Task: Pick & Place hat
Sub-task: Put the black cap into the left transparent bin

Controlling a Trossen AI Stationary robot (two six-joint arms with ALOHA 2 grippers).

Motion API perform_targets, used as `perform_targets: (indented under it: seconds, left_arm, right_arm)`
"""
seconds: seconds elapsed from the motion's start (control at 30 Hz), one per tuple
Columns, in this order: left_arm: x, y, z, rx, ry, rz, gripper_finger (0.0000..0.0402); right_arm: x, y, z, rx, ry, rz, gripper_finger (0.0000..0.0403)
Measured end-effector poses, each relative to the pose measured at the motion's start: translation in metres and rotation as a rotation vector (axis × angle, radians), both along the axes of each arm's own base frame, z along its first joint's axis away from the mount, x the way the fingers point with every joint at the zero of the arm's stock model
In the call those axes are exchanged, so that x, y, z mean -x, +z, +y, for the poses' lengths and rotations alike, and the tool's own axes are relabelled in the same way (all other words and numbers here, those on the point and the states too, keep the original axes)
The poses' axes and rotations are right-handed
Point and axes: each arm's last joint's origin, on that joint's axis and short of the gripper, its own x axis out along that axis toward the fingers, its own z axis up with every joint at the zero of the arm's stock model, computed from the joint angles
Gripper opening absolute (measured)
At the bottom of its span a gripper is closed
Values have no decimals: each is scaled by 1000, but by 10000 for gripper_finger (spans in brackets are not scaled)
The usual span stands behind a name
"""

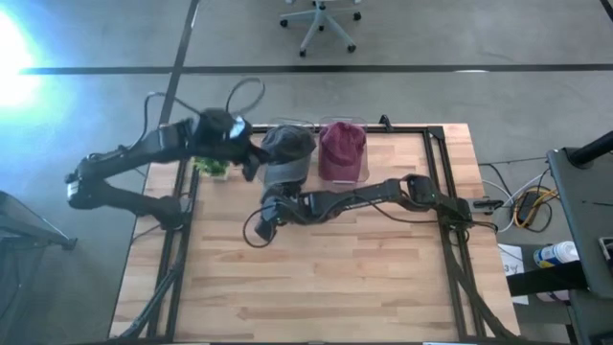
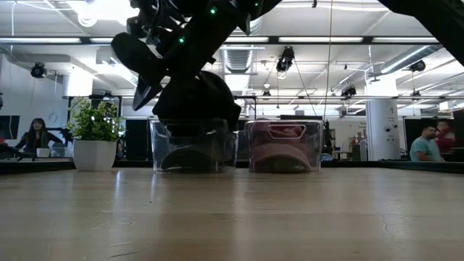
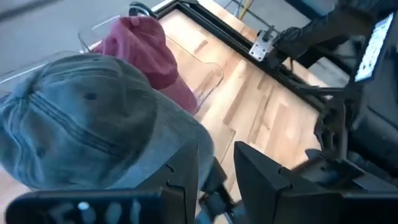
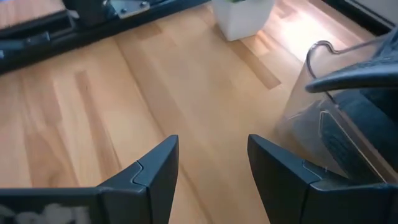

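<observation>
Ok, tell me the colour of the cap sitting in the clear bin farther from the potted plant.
Maroon cap, clearest in the left wrist view.

arms: two, dark, jointed | cables: black loops along links | lights: small green dots | jaws: dark, angular

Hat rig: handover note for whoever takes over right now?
Left gripper: beside the grey denim cap, fingers parted; not clear whether it grips anything.
Right gripper: open, empty, low over the wooden table in front of the bins.
Grey denim cap sits on top of the left clear plastic bin, crown above the rim. Maroon cap sits in the right clear plastic bin.
Done: both caps at their bins.
Left: check the grey cap is seated, back both arms off.
</observation>
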Motion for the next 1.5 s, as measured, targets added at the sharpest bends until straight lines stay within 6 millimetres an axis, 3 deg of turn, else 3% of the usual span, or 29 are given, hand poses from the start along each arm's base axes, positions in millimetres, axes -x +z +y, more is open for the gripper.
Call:
perform_targets:
  seconds: [0.2,0.5,0.77,1.0,1.2,1.4,1.5]
  left_arm:
    - [2,-25,41,164,-70,16,97]
    - [-28,-88,57,266,-185,173,97]
    - [-37,-108,65,226,-229,242,97]
    - [-40,-122,73,200,-178,321,97]
    - [-35,-122,71,190,-180,333,97]
    - [-25,-126,68,178,-143,363,97]
    - [-20,-127,65,192,-127,359,97]
  right_arm:
    - [0,0,3,58,29,23,187]
    - [1,0,8,84,59,36,187]
    - [9,20,28,139,151,43,187]
    - [18,24,25,149,135,107,187]
    - [31,34,25,166,127,163,187]
    - [48,56,29,143,123,130,187]
    - [61,69,16,85,50,74,187]
